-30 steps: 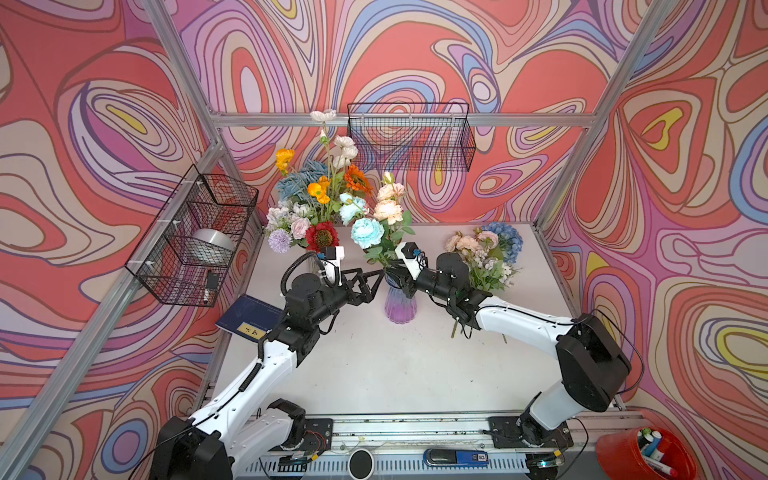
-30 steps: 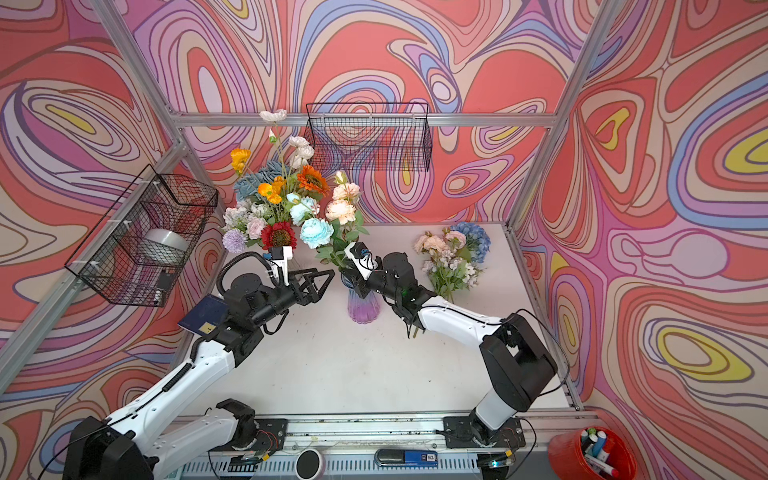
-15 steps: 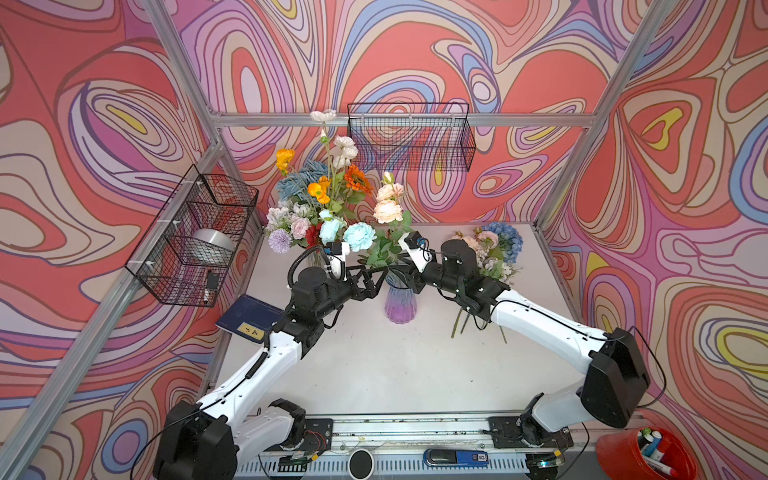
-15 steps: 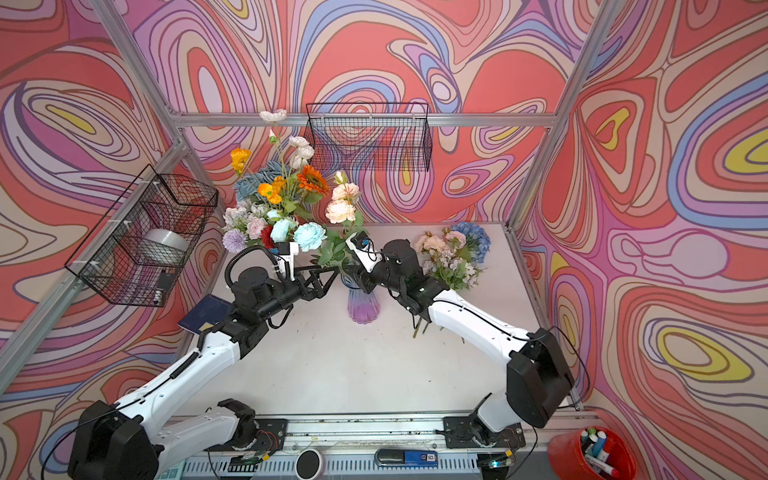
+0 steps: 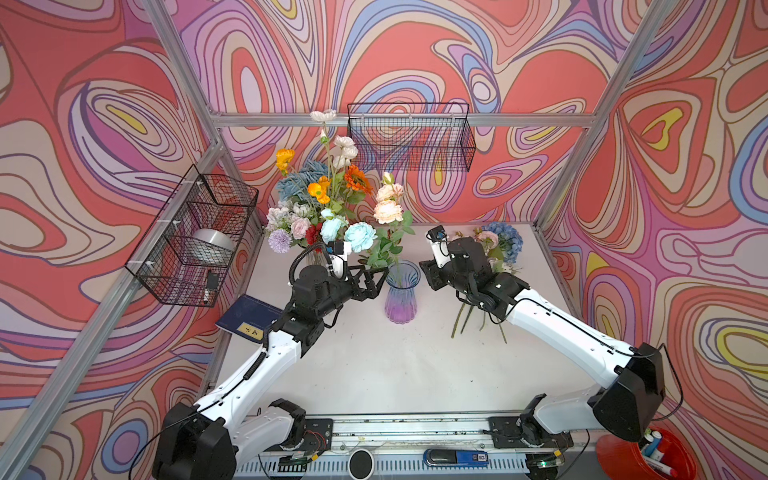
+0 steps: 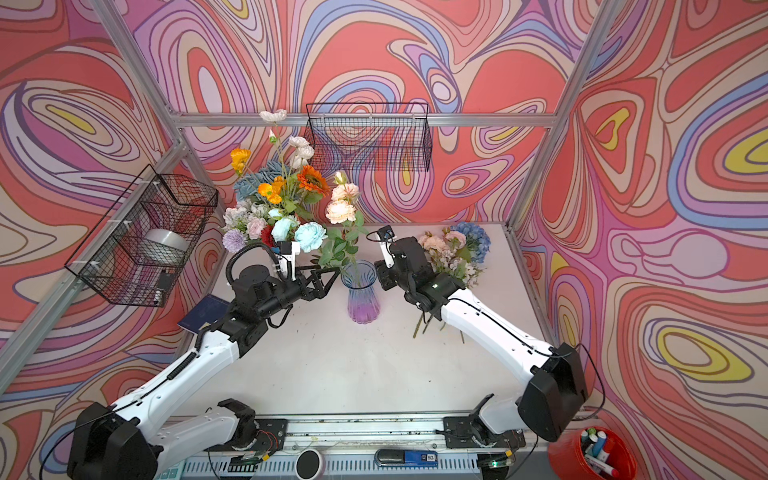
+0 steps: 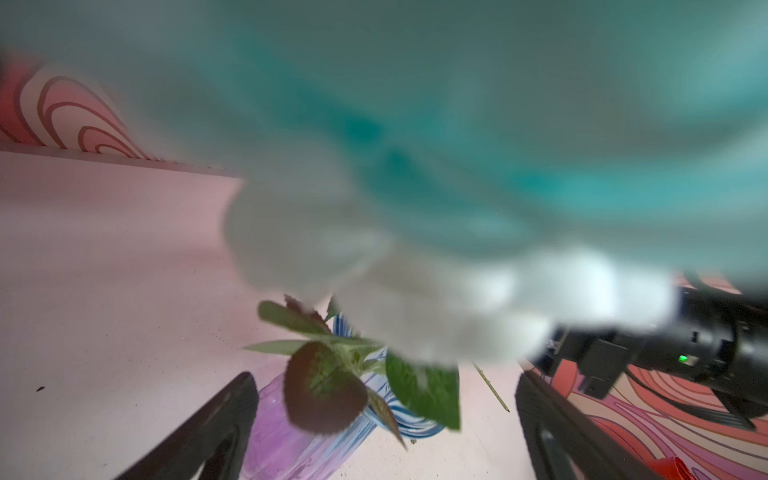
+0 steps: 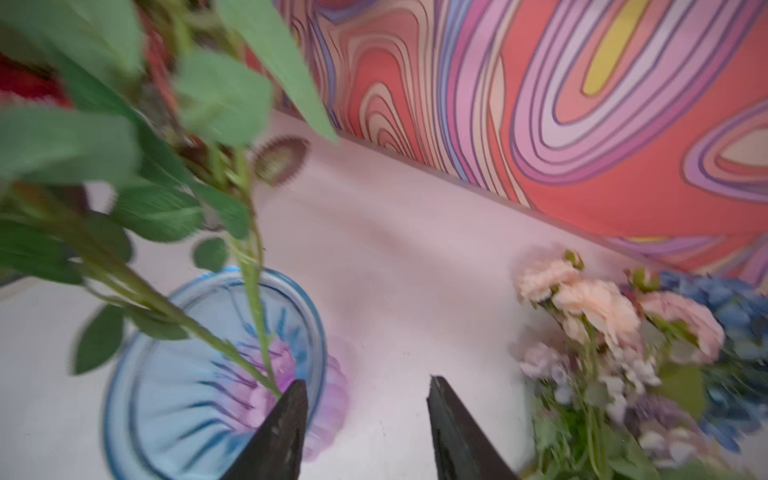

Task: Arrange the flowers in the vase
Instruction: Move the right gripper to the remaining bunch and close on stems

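A blue and purple glass vase [image 5: 401,297] [image 6: 362,293] [image 8: 166,374] [image 7: 286,436] stands mid-table. Two leafy stems stand in it, one with peach flowers [image 5: 388,210] [image 6: 341,210], one with a light blue rose [image 5: 359,237] [image 6: 311,236]. More flowers [image 5: 494,245] [image 6: 457,249] [image 8: 602,324], pink and blue, lie bunched on the table at the right. My left gripper [image 5: 376,280] [image 6: 328,278] [image 7: 384,376] is open just left of the vase rim. My right gripper [image 5: 429,275] [image 6: 384,276] [image 8: 368,380] is open and empty just right of the rim.
A tall mixed bouquet [image 5: 320,195] stands at the back left, its base hidden behind my left arm. Wire baskets hang on the back wall [image 5: 409,137] and left wall [image 5: 195,237]. A dark notebook [image 5: 249,320] lies at the left edge. A red cup [image 5: 652,457] of markers sits at the front right.
My right gripper has opened, let go of a stem at the vase and drawn back to the right. The left gripper has stayed open beside the vase.
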### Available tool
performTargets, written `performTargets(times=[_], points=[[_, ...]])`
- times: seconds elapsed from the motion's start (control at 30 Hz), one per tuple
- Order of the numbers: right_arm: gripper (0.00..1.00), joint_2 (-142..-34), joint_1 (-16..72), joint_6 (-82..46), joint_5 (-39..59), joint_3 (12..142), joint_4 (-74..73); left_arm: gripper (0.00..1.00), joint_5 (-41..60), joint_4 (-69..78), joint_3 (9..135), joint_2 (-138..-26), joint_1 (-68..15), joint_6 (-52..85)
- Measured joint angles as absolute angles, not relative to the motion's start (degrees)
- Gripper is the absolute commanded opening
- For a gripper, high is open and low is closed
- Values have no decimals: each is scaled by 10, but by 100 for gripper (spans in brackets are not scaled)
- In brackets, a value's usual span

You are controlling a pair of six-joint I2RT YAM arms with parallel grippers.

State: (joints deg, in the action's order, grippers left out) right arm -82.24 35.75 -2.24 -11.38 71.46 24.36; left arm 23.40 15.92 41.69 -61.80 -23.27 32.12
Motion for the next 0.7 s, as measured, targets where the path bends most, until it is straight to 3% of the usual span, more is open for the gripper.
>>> performTargets(times=[0.33,0.7], points=[[49,-884,222,-57,-161,721,426,100,205,154,369,-583,-240,324],[45,-1044,191,-48,-220,786,492,100,190,175,368,-592,-240,337]])
